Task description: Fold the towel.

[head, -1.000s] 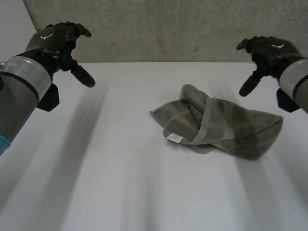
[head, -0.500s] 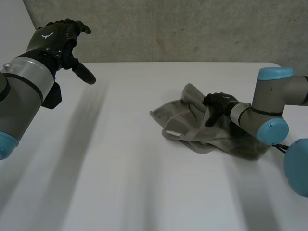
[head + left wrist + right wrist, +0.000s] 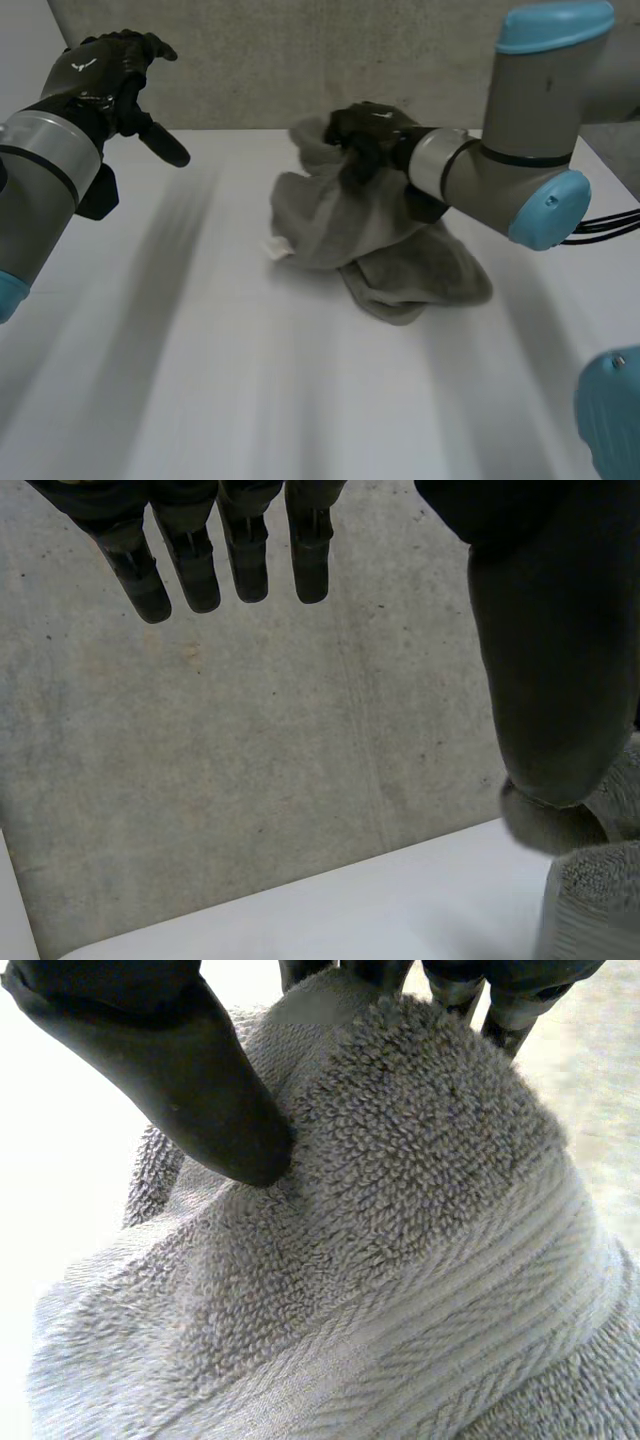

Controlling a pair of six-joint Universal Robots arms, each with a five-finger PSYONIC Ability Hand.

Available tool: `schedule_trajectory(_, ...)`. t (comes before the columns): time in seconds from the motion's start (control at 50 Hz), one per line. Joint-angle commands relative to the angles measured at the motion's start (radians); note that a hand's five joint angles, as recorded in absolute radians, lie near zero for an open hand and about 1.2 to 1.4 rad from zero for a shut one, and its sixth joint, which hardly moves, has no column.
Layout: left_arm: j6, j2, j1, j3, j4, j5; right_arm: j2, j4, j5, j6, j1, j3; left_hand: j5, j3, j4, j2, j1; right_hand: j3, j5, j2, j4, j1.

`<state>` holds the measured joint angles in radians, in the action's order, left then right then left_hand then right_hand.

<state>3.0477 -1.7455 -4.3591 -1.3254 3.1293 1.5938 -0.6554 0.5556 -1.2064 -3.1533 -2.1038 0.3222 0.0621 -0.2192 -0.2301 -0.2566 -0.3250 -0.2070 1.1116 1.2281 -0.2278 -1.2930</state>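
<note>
The grey terry towel (image 3: 340, 225) lies bunched in the middle of the white table (image 3: 180, 380). Its upper part is lifted off the table, and a small white label (image 3: 275, 248) hangs at its left edge. My right hand (image 3: 365, 135) is shut on that raised fold. In the right wrist view the thumb (image 3: 190, 1070) presses into the towel (image 3: 400, 1250) and the fingers curl behind it. My left hand (image 3: 95, 75) is raised at the far left above the table, open, clear of the towel. Its fingers (image 3: 230, 550) are straight and hold nothing.
A grey concrete wall (image 3: 300, 60) runs along the far edge of the table. My right arm's elbow (image 3: 540, 150) reaches in from the right above the towel. Bare table lies to the left of and in front of the towel.
My right hand came down onto the towel, closed on a fold and pulled it up, leftward and toward the wall. My left hand has barely moved.
</note>
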Motion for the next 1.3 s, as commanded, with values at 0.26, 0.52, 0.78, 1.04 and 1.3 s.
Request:
schedule_trajectory(0.26,0.000,0.017,-0.011,0.000,0.000,-0.005,-0.170,-0.120,-0.064,0.150,-0.068,0.509,-0.035,0.045,0.056,0.055,0.123,0.032,-1.112,-1.054,0.053,1.118)
schedule_trajectory(0.52,0.008,-0.005,0.027,-0.029,0.000,-0.009,-0.262,-0.140,-0.175,0.194,0.022,0.465,-0.038,0.045,0.056,0.058,0.126,0.032,-1.112,-1.054,0.053,1.118)
schedule_trajectory(0.78,0.129,-0.147,0.147,-0.029,0.000,-0.011,-0.286,-0.207,-0.298,0.338,0.130,0.709,-0.029,0.045,0.056,0.049,0.117,0.032,-1.112,-1.054,0.053,1.118)
schedule_trajectory(1.04,0.329,-0.362,0.213,0.006,0.000,-0.106,-0.414,-0.526,-0.240,0.332,0.177,1.098,-0.041,0.045,0.056,0.061,0.129,0.032,-1.112,-1.054,0.053,1.118)
schedule_trajectory(1.3,0.333,-0.503,0.214,0.095,0.006,-0.132,-0.248,-0.562,-0.199,0.329,0.165,1.032,0.992,0.045,0.056,-0.973,-0.904,0.032,-0.397,-0.339,0.053,0.404)
